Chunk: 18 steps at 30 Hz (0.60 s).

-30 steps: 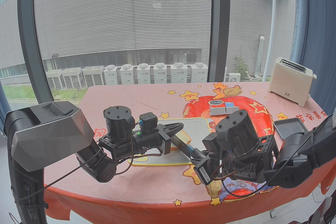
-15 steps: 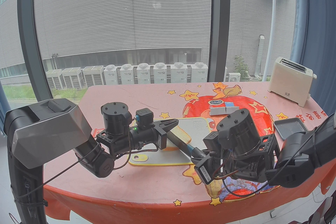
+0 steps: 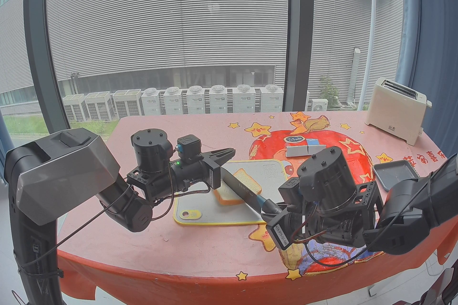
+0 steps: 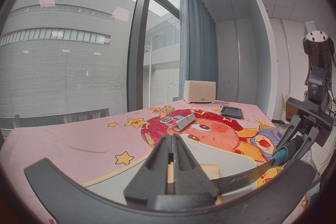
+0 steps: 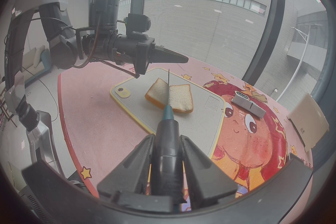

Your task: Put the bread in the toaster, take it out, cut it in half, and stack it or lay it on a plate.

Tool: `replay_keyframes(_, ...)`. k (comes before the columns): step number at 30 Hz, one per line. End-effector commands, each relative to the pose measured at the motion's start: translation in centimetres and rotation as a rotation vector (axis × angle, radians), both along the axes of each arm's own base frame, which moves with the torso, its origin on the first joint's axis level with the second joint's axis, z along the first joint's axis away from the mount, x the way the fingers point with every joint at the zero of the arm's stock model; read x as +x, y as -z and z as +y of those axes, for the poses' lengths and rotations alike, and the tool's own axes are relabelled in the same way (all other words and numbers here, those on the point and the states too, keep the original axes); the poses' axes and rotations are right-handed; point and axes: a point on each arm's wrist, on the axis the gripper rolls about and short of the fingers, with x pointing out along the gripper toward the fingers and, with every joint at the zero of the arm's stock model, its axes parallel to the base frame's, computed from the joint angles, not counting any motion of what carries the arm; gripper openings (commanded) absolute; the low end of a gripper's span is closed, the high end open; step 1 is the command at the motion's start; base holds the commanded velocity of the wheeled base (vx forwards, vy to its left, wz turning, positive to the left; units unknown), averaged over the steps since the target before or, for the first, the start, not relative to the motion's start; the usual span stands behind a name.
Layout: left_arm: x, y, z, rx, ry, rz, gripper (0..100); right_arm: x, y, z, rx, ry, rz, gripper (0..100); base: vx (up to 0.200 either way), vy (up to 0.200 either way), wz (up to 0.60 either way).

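Steel lay across the pale toast: the knife [image 3: 242, 191] had its blade over the middle of the bread slice [image 5: 172, 96], which rested flat on the white, yellow-rimmed cutting board [image 3: 273, 171] near the table's front edge. The right gripper [image 5: 167, 138] had both fingers clamped on the dark handle from either side, the blade pointing straight away from the wrist, apparently so that a downward press would divide the slice into even halves. The left gripper [image 3: 229, 152] hung just beside the bread's left end and above the board, its fingers pressed together on nothing (a place that looked suited to steadying the slice or to standing clear of the blade). The cutting step seemed to be in hand, with toasting judged done, since the cream toaster [image 3: 398, 110] stood well apart at the far right corner with nothing showing above its slots. A dark square plate [image 3: 396, 173] waited near the right arm, probably for the halves. Whether the blade had already gone through could not be told: in the right wrist view it appeared edge-on as a thin line, and in the head view it covered the very strip where a cut would show. A small grey-and-white block [image 3: 305, 149] beyond the board was too small to identify.
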Motion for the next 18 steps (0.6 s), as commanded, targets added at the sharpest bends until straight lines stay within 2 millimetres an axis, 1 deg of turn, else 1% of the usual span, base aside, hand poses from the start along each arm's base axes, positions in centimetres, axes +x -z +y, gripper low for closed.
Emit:
replay_keyframes(1, 0.0, -0.83, 0.13, -0.014, -0.005, -0.02, 0, 0.0, 0.04, 0.01, -0.001, 0.001, 0.002, 0, 0.0, 0.0, 0.0)
replay_keyframes(18, -0.52, 0.11, -0.25, 0.0, 0.009, 0.002, 0, 0.08, 0.08, 0.25, 0.053, 0.051, 0.037, 0, 0.0, 0.0, 0.0)
